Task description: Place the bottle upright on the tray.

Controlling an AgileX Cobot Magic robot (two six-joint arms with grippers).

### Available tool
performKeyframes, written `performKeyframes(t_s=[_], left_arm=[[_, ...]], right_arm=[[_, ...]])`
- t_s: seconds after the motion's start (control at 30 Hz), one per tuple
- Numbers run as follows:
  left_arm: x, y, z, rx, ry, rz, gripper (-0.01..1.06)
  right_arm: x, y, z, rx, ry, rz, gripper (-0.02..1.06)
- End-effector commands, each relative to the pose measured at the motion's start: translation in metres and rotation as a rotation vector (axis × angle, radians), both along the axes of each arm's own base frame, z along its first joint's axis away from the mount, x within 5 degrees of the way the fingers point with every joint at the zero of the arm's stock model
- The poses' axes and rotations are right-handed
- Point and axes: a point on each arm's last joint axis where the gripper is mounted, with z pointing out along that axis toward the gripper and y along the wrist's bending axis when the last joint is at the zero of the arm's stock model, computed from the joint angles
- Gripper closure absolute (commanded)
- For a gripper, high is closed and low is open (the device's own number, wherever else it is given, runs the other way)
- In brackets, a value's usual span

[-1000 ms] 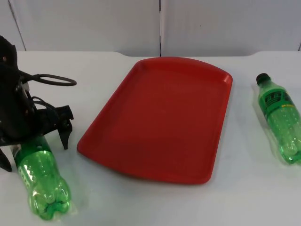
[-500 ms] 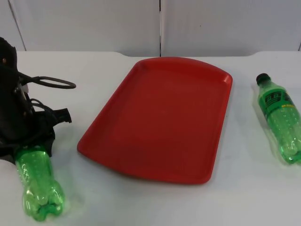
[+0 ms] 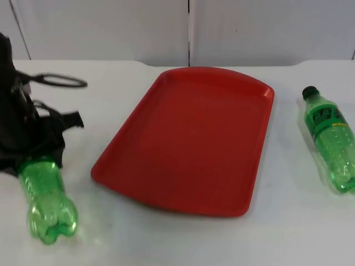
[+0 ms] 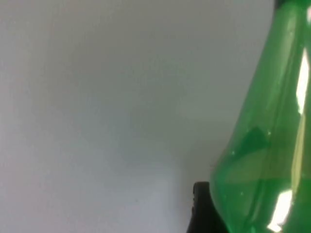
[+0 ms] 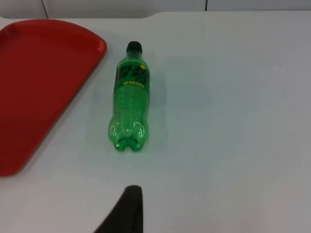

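White bench point(image 3: 166, 238) carries a red tray point(image 3: 188, 138) at its middle, long axis running slantwise toward the far wall. Left of the tray, the left tool point(image 3: 39, 152) is pinching the upper body of a green bottle point(image 3: 47, 202); the bottle's base points toward the near bench edge, and whether it rests on the bench or is raised off it cannot be told. In the left wrist view the bottle point(image 4: 265, 145) sits against a black fingertip point(image 4: 204, 208). Well apart, right of the tray, a second green bottle point(image 3: 330, 138) with a black cap lies on its side. Right tool point(image 5: 127, 213): one fingertip seen near that second bottle point(image 5: 130, 97); it is empty, but whether it is open or closed cannot be told.
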Motion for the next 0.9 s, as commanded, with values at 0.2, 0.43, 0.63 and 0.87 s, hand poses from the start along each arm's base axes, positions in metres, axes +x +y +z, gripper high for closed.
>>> performKeyframes(t_s=[0.2, 0.43, 0.63, 0.87], left_arm=[[0.005, -0.006, 0.086, -0.071, -0.367, -0.064, 1.05], [-0.002, -0.005, 0.156, -0.021, -0.701, -0.196, 1.05], [-0.019, -0.007, 0.215, 0.066, -0.999, -0.315, 1.05], [-0.030, -0.031, 0.244, 0.174, -1.213, -0.517, 1.05]], right_arm=[[0.000, 0.000, 0.000, -0.008, -0.007, -0.006, -0.01], [0.000, 0.000, 0.000, -0.008, -0.007, -0.006, -0.01], [0.000, 0.000, 0.000, -0.008, -0.007, -0.006, -0.01], [0.000, 0.000, 0.000, -0.006, -0.007, -0.007, -0.01]])
